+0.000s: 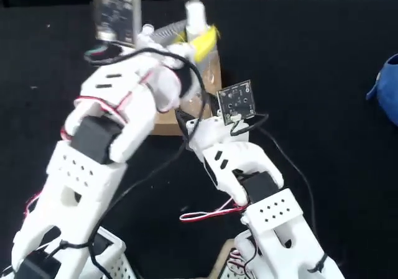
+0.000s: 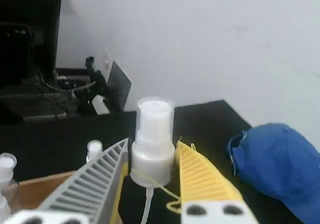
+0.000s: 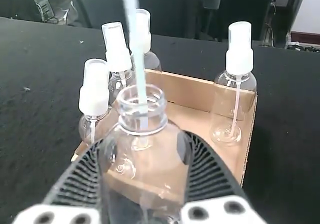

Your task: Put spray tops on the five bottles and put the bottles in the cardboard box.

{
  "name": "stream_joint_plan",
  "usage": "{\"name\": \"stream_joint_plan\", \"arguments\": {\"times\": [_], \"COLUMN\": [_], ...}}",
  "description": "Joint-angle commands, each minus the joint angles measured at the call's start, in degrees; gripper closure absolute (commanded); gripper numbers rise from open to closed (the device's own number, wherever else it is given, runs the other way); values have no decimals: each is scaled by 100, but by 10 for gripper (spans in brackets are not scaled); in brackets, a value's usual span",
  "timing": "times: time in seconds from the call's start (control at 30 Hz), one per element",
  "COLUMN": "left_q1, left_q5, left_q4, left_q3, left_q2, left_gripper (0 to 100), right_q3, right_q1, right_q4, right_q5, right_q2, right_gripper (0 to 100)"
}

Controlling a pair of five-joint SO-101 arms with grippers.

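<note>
My left gripper (image 2: 150, 181) is shut on a white spray top (image 2: 152, 141), which stands upright between the grey and yellow fingers. In the high view this spray top (image 1: 195, 15) sits above the cardboard box (image 1: 163, 127). My right gripper (image 3: 142, 189) is shut on a clear bottle (image 3: 142, 154) with an open neck. The top's thin dip tube (image 3: 134, 44) hangs down into that neck. Behind the held bottle, the cardboard box (image 3: 200, 115) holds several bottles with spray tops, one of them (image 3: 235, 84) standing apart at the box's side.
A blue cap (image 1: 388, 92) lies at the right edge of the black table; it is also in the left wrist view (image 2: 280, 169). Loose arm cables (image 1: 205, 215) lie on the cloth between the two arm bases.
</note>
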Motion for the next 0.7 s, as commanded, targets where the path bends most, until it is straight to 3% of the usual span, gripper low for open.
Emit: {"name": "stream_joint_plan", "arguments": {"times": [0.0, 0.43, 0.67], "left_q1": [207, 84, -4], "left_q5": [62, 26, 70], "left_q4": [360, 255, 273], "left_q3": [22, 1323, 1692], "left_q2": [-264, -826, -1547], "left_gripper": [970, 947, 641], "right_q3": [48, 470, 462], "right_q1": [-35, -44, -53], "right_q4": [-475, -1055, -1037], "right_q5": [18, 9, 9], "right_q2": [-242, -242, -242], "right_gripper": [988, 988, 988]}}
